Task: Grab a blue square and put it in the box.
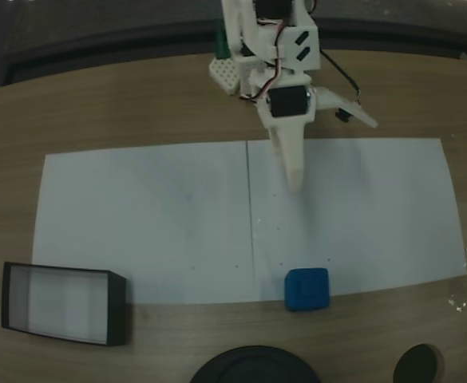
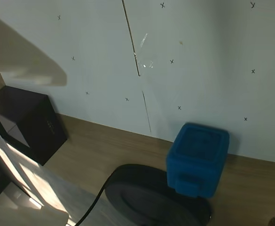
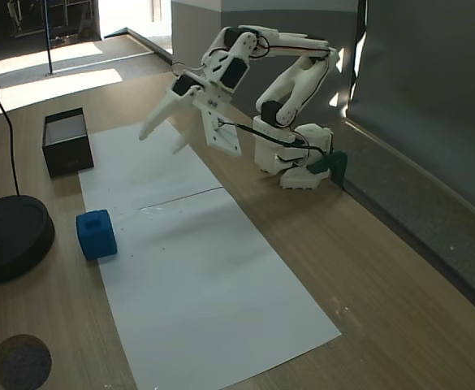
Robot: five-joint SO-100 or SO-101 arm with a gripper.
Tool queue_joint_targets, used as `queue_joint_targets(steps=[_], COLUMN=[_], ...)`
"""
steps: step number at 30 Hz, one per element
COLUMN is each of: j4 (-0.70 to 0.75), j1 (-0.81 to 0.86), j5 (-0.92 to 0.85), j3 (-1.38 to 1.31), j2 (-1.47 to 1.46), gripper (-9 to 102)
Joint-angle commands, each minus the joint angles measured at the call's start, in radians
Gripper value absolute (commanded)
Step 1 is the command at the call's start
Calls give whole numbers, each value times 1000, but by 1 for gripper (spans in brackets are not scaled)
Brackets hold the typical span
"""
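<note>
The blue square [image 1: 306, 288] sits at the near edge of the white paper; it also shows in the wrist view [image 2: 198, 157] and in the other fixed view [image 3: 97, 234]. The box [image 1: 61, 303] is a shallow black-walled tray with a pale floor, standing on the wood at the lower left, well apart from the cube [image 3: 66, 142] [image 2: 27, 122]. My gripper [image 1: 334, 154] hangs open above the paper, empty, a good way short of the cube [image 3: 164, 136]. A pale blurred finger [image 2: 19, 56] crosses the wrist view's upper left.
Two white paper sheets [image 1: 137, 215] cover the middle of the wooden table. A round black base [image 1: 253, 367] with a cable stands on the near side of the cube [image 3: 10, 236] [image 2: 151, 195]. A small dark hole is near the table edge. The arm's base [image 3: 298, 166] stands by the far edge.
</note>
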Motion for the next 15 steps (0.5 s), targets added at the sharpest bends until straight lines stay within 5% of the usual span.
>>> queue_joint_targets(steps=[1, 15], j4=[54, 433], j1=[0, -18], j5=[-5, 43], j3=[-298, -1256], j2=[-255, -1046], gripper=[26, 29])
